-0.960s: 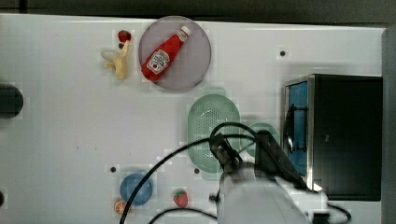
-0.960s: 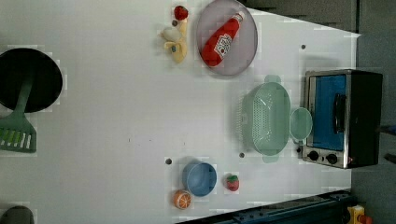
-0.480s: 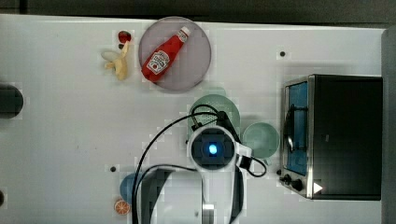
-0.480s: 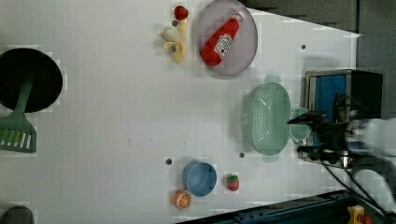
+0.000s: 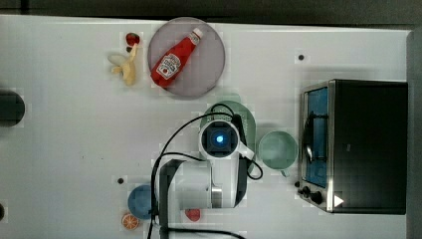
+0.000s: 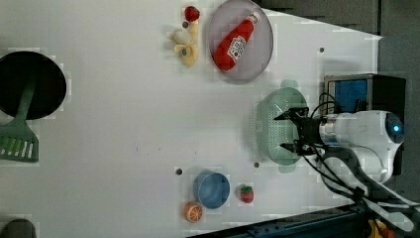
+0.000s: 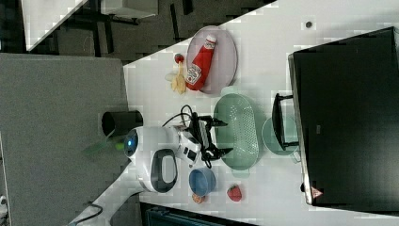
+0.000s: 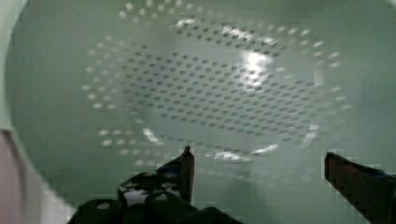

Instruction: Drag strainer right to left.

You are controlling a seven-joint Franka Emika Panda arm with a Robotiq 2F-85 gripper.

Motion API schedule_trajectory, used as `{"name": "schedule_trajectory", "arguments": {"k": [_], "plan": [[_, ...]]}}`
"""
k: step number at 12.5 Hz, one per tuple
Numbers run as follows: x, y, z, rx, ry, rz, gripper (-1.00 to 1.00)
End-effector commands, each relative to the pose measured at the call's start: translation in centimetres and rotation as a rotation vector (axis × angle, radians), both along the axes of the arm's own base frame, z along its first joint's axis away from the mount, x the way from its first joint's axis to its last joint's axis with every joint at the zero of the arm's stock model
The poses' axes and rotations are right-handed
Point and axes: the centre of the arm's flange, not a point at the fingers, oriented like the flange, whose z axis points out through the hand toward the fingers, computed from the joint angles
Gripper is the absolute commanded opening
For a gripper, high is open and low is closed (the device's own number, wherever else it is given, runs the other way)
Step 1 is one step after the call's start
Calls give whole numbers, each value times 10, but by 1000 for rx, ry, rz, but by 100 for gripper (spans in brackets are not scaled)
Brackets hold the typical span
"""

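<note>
The strainer (image 6: 270, 124) is a pale mint-green oblong colander on the white table, just left of the toaster oven in the left view. It also shows in the right view (image 7: 237, 129). In the top view my arm's wrist (image 5: 219, 139) covers most of the strainer (image 5: 249, 124). My gripper (image 6: 280, 131) hangs open over the strainer's basin, near its rim on the left view's left, with nothing between its fingers. The right view shows the gripper (image 7: 227, 137) at the rim on the right view's left. In the wrist view the perforated bottom (image 8: 210, 84) lies close below the open gripper (image 8: 257, 154).
A round mint cup (image 5: 277, 149) sits between strainer and toaster oven (image 5: 358, 144). A grey plate (image 5: 199, 74) carries a ketchup bottle (image 5: 174, 57), with a banana (image 5: 128, 69) beside it. Blue bowl (image 5: 139, 201), strawberry (image 5: 192, 215) and orange slice (image 5: 130, 220) lie near the front edge. A black pan (image 6: 29, 91) and green spatula (image 6: 17, 144) sit far off.
My arm has swung in from the top view's lower right to over the strainer and come down close to it. The gripper has stayed open. The strainer has not moved.
</note>
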Motion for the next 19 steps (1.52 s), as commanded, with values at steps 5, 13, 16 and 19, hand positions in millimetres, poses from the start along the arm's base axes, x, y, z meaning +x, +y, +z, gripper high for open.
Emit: {"name": "schedule_trajectory", "arguments": {"k": [5, 13, 16, 19], "plan": [[4, 16, -53, 10, -95, -91, 100], [-1, 70, -63, 26, -87, -138, 100], [-2, 94, -64, 27, -78, -96, 100], [0, 120, -67, 25, -54, -68, 100]]}}
